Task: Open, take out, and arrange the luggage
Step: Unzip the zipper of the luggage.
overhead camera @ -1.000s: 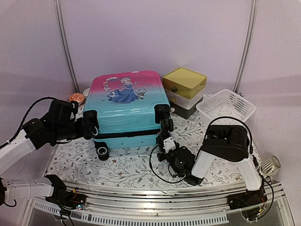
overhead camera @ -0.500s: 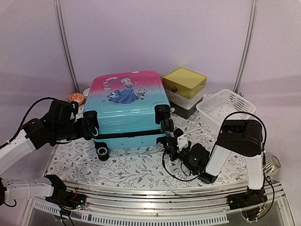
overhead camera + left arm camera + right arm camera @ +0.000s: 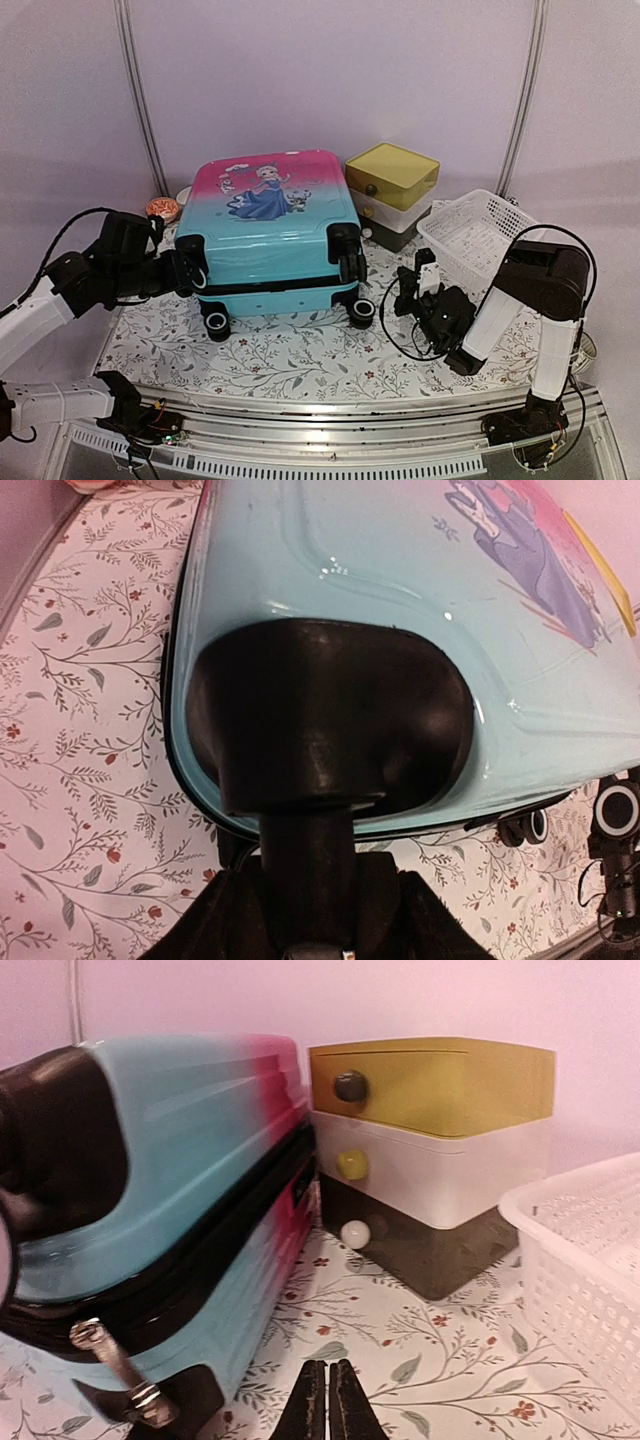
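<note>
Top external view: the luggage [image 3: 265, 225] lies flat and zipped shut on the left half of the tabletop [image 3: 290, 360], wheels toward the arms. The left tool [image 3: 193, 270] appears clamped on its near-left wheel, probably to steady the case. The right tool [image 3: 328, 1405], pinched shut and empty, hovers near the zipper pull [image 3: 112, 1362]. A floral cloth covers the surface, and plain lilac walls stand behind.
</note>
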